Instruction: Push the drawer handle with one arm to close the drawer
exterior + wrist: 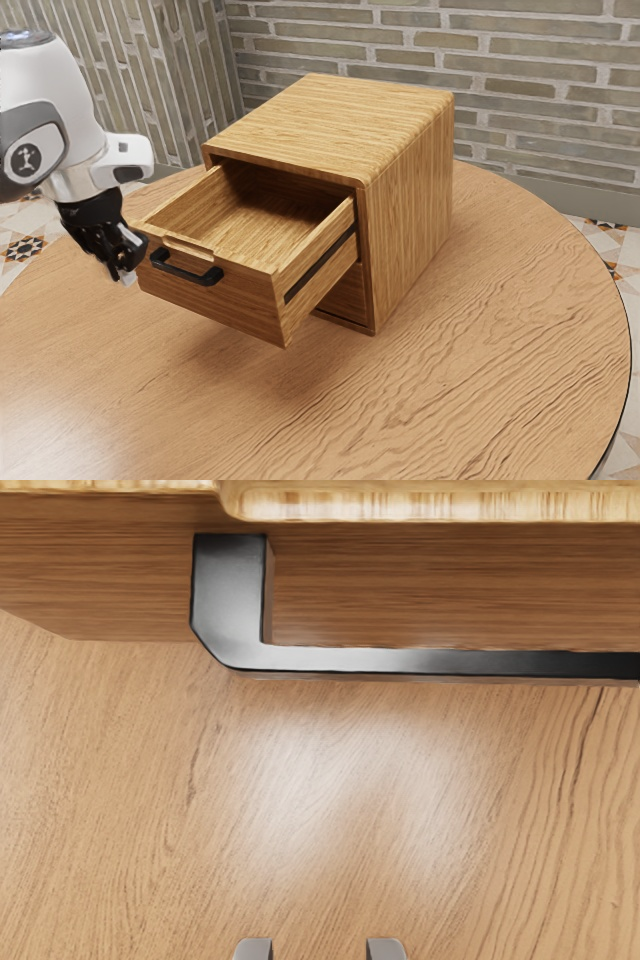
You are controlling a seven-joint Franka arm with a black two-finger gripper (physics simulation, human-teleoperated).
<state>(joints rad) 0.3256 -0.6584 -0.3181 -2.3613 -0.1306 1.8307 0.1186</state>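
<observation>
At the exterior view's left, my gripper (125, 272) points down beside the left end of the drawer front. In the wrist view the gripper (320, 950) has its two fingertips standing apart, nothing between them. The wooden drawer (215, 306) is pulled well out of its cabinet (408, 210). Its black bar handle (188, 270) lies a short way from the fingers; a gap separates them in the wrist view, where the handle (420, 661) runs along the drawer front (450, 580).
The cabinet stands on a round wooden table (440, 390), with a second drawer front (345, 294) below the pulled-out one. Behind the table are brick walls (540, 90).
</observation>
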